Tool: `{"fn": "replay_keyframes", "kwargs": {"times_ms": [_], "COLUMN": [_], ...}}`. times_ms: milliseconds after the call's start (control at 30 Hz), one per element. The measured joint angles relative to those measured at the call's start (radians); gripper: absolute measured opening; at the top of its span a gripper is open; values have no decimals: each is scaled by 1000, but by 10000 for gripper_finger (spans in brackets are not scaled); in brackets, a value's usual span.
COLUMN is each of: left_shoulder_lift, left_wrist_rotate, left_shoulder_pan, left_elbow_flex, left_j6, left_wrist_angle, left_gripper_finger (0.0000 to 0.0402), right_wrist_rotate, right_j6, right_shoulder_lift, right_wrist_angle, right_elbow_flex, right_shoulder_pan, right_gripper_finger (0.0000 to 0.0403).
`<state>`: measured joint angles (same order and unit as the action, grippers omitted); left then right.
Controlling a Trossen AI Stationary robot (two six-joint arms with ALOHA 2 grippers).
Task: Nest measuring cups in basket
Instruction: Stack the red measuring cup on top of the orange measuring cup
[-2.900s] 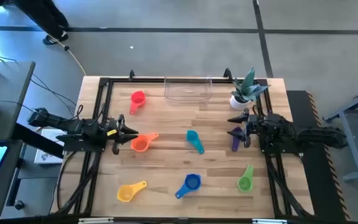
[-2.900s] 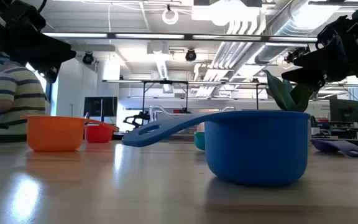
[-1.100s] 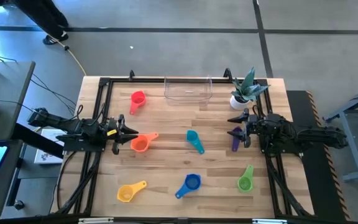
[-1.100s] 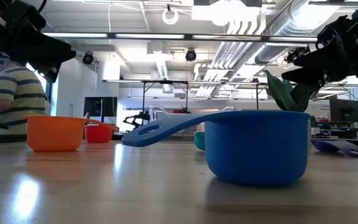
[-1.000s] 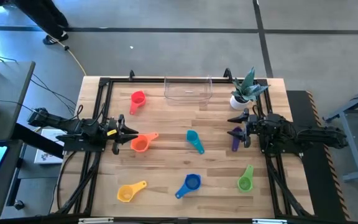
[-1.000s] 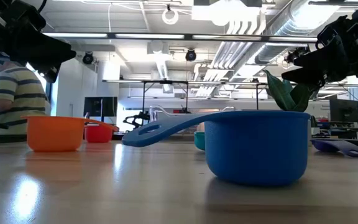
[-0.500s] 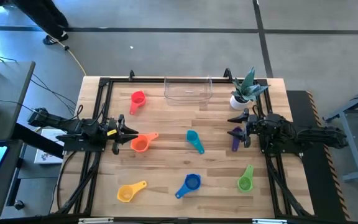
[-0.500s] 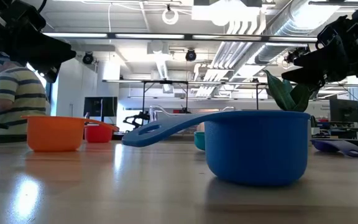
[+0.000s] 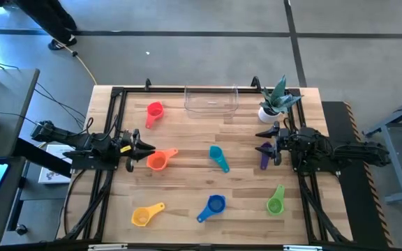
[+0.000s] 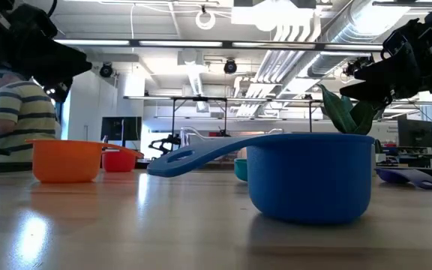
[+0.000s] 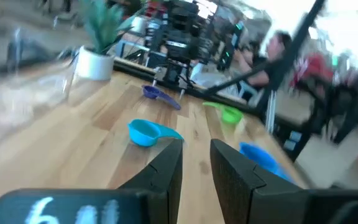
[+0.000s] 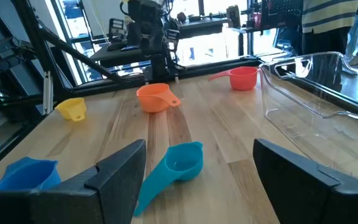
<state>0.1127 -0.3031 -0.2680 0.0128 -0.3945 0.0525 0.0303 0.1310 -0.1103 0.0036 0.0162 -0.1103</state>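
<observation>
Wooden table [image 9: 187, 139] carries scattered cups. Left gripper [image 9: 139, 148], fingers narrowly parted, hovers at the left edge just beside the orange cup [image 9: 158, 161]. Clear basket [image 9: 211, 100] sits empty at the far edge, its walls hard to make out. Right gripper [image 9: 265, 141], spread wide, hangs over the half-hidden purple cup [image 9: 264, 160].

Potted plant [image 9: 273, 102] — back right of table [image 9: 187, 188].

Basket [image 9: 211, 101]: clear, low-walled, empty, at table's far edge, centre. Cups all loose on the table, upright, none nested. Red cup [image 9: 154, 111] near basket's left. Orange cup [image 9: 158, 160] mid-left; teal cup [image 9: 218, 157] centre; purple cup [image 9: 264, 156] right. Near edge: yellow cup [image 9: 144, 215], blue cup [image 9: 213, 206], green cup [image 9: 276, 201].
</observation>
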Motion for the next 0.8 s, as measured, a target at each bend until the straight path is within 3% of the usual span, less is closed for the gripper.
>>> {"fn": "replay_keyframes", "kwargs": {"times_ms": [200, 333, 800], "left_shoulder_lift": [0, 0, 0], "left_wrist_rotate": [-169, -241, -284], "left_shoulder_pan": [0, 0, 0], "left_elbow_flex": [0, 0, 42], "left_j6": [-283, -297, -273], "left_wrist_angle": [20, 29, 99], "left_gripper_finger": [74, 74, 74], "right_wrist_rotate": [0, 0, 0], "right_j6": [0, 0, 0], "right_shoulder_lift": [0, 0, 0], "right_wrist_angle": [0, 0, 0], "right_elbow_flex": [0, 0, 0], "right_shoulder_pan": [0, 0, 0], "right_gripper_finger": [288, 288, 288]}}
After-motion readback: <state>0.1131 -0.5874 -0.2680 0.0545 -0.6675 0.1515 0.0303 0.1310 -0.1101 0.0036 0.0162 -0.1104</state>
